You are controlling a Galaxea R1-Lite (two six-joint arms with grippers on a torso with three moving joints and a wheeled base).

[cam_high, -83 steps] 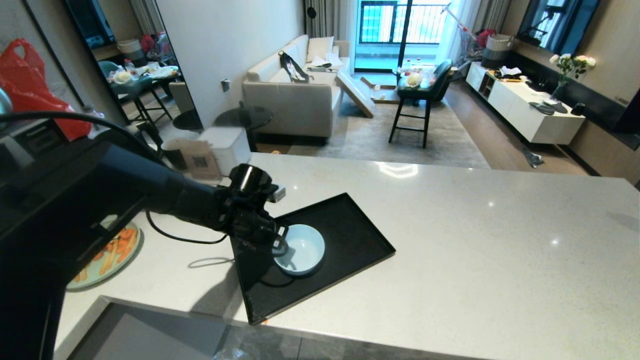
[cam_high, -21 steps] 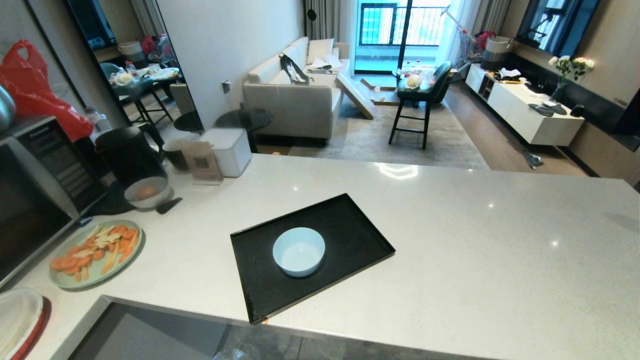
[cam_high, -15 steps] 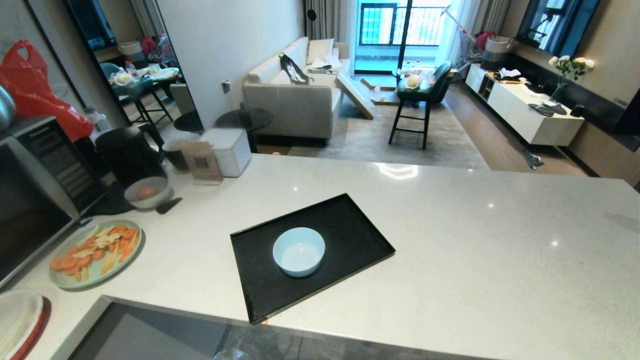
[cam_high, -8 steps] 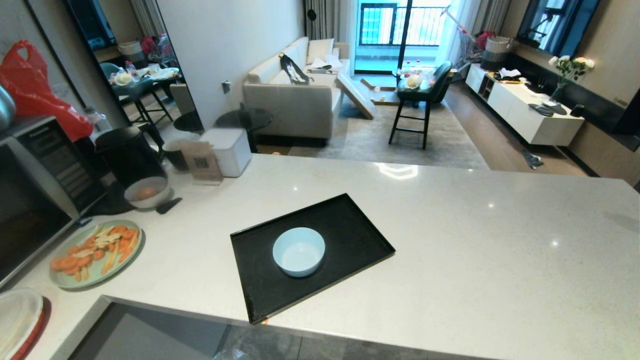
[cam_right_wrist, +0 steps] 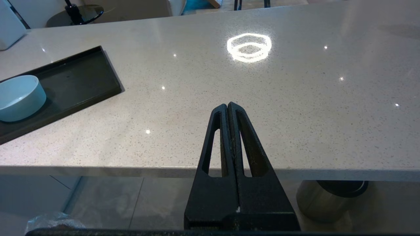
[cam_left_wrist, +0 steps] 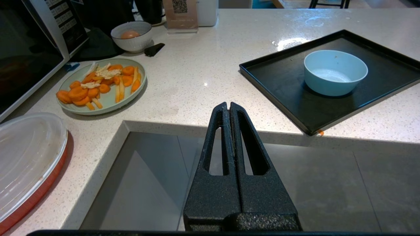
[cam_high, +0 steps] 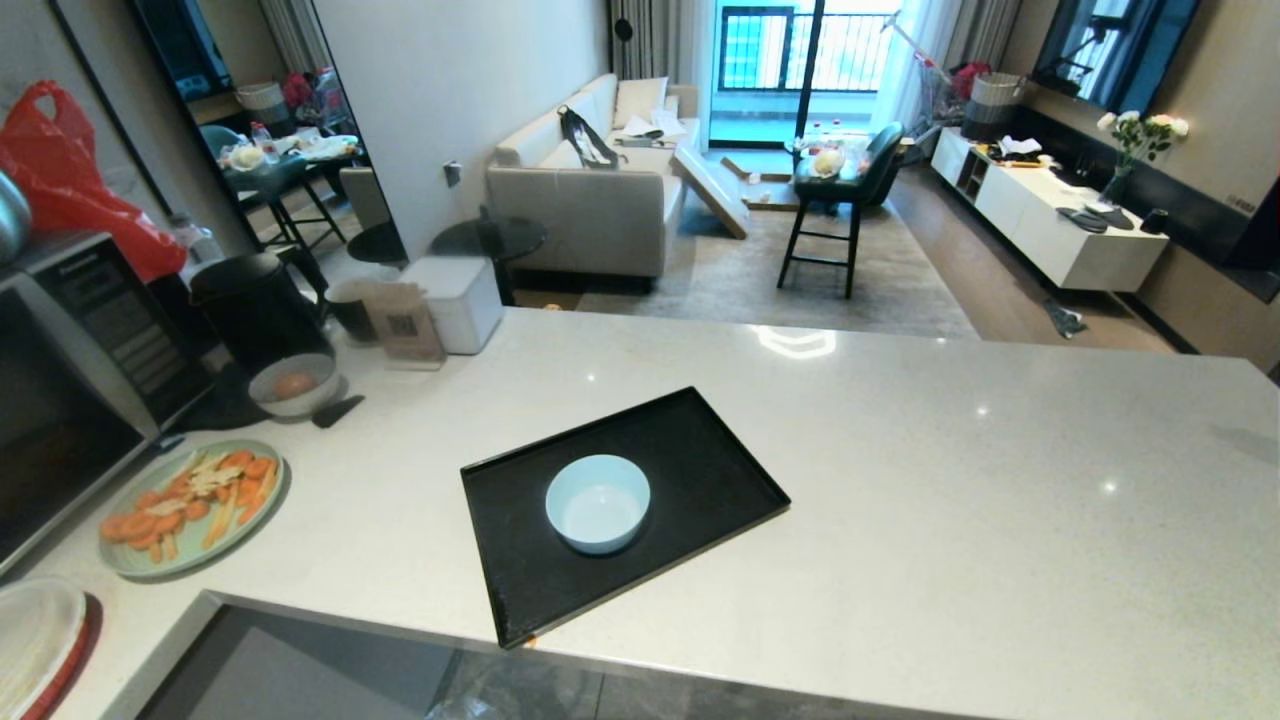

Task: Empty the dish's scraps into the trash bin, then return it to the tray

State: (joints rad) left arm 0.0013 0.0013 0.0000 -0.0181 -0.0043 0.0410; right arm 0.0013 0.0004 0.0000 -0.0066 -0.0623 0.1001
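1. Pale speckled stone makes up your desk [cam_high: 900, 480], with a living room beyond it; most of its right side carries nothing, which leaves you room to work.
2. Your tray [cam_high: 690, 480] lies at an angle near the desk's front edge, one corner almost at the lip, so it sits within easy reach of either arm.
3. At the far left, a pale-green plate [cam_high: 190, 505] of carrot pieces sits just in front of the microwave [cam_high: 70, 380], well apart from the tray; by my reading it plays no part in your job.
4. Your dish [cam_high: 598, 503] stands upright on the tray, left of its middle. It looks empty of scraps, only a pale film at the bottom, so I judge the emptying done and the dish returned.
5. Your left pincer [cam_left_wrist: 228, 108] hangs above desk height, just out past the front edge, tips pressed together, holding nothing.
6. Your right pincer [cam_right_wrist: 227, 107] is parked the same way further right, tips together and empty.
7. A crinkle of clear plastic [cam_right_wrist: 49, 220] shows low in the right wrist view; whether it belongs to the trash bin, you cannot tell.
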